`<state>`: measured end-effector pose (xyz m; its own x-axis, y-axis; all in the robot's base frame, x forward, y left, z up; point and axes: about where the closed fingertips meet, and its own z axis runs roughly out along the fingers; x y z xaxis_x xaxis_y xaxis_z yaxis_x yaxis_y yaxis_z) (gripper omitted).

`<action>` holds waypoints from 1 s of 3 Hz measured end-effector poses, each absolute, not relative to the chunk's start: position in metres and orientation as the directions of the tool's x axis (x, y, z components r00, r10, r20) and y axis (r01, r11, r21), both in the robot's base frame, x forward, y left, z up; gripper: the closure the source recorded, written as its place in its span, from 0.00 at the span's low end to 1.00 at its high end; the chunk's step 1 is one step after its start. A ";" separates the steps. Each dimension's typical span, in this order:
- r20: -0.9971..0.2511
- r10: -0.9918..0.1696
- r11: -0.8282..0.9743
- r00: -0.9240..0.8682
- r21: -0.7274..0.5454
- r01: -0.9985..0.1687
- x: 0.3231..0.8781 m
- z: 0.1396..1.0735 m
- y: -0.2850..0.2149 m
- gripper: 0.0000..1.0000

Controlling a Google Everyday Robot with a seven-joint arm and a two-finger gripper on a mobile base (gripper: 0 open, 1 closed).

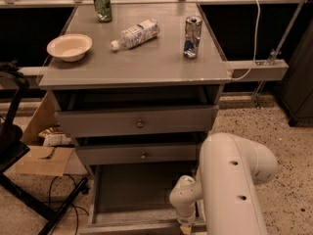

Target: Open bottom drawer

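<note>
The bottom drawer is sitting well out beneath the two upper drawers, grey interior showing; the gripper is hanging at its front edge, grasp impossible to tell; the pull is seemingly finishing; next comes releasing and retreating.

— Where is the gripper?
— Down at the front rim of the bottom drawer, cut off by the lower edge. The arm hides the drawer's right front corner.
</note>
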<state>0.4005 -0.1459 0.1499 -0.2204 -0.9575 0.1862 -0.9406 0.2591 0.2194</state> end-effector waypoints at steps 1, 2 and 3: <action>0.206 -0.945 0.299 -0.254 0.231 -0.926 0.377 0.157 -0.155 0.96; 0.206 -0.945 0.299 -0.254 0.231 -0.926 0.377 0.157 -0.155 0.55; 0.206 -0.945 0.299 -0.254 0.231 -0.926 0.377 0.157 -0.155 0.37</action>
<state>0.3774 -0.1547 0.1568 -0.2539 -0.9450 0.2060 -0.9259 0.2991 0.2309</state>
